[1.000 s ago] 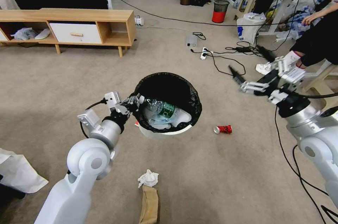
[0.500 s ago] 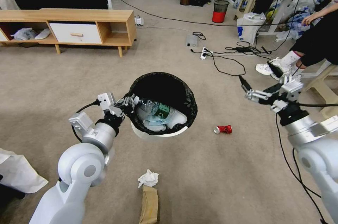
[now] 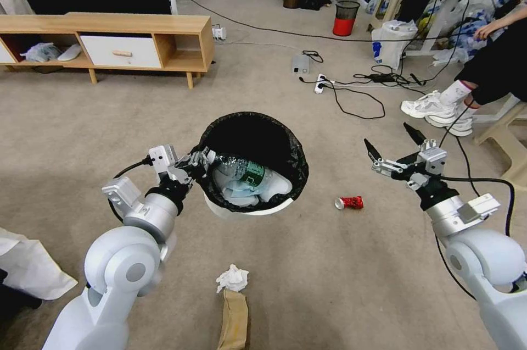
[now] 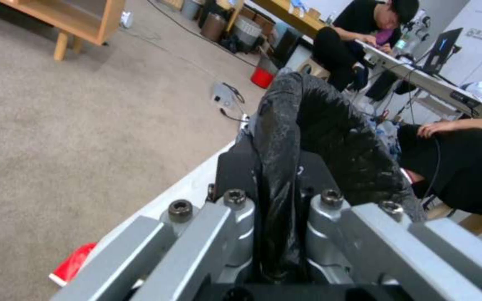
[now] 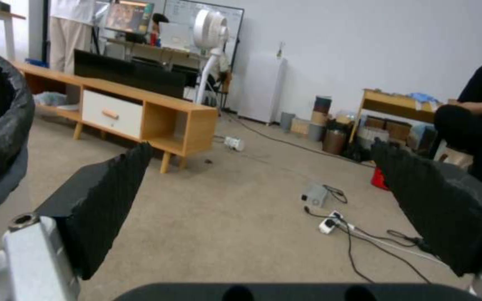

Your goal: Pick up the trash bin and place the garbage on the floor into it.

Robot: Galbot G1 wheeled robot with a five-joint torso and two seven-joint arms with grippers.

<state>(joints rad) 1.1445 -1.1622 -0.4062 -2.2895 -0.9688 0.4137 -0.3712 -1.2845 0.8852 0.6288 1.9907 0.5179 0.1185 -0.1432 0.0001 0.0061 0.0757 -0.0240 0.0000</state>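
We've got the trash bin (image 3: pixel 250 166) at centre frame, our left gripper (image 3: pixel 198 162) clamped on its bagged rim — bottle and mask inside. The crushed red can (image 3: pixel 349 203) lies right of centre, tissue (image 3: pixel 231 278) and paper bag (image 3: pixel 233 320) at the bottom. Our right gripper (image 3: pixel 396 148) hovers above the can, arm outstretched, fingers spread wide — it needs to drop onto it.

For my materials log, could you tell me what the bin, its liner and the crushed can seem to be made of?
Bin: smooth white plastic, apparently, judging by its even wall. Liner: thin black plastic film, crinkled and glossy. Can: probably thin metal, red-printed, dented with a silvery end.
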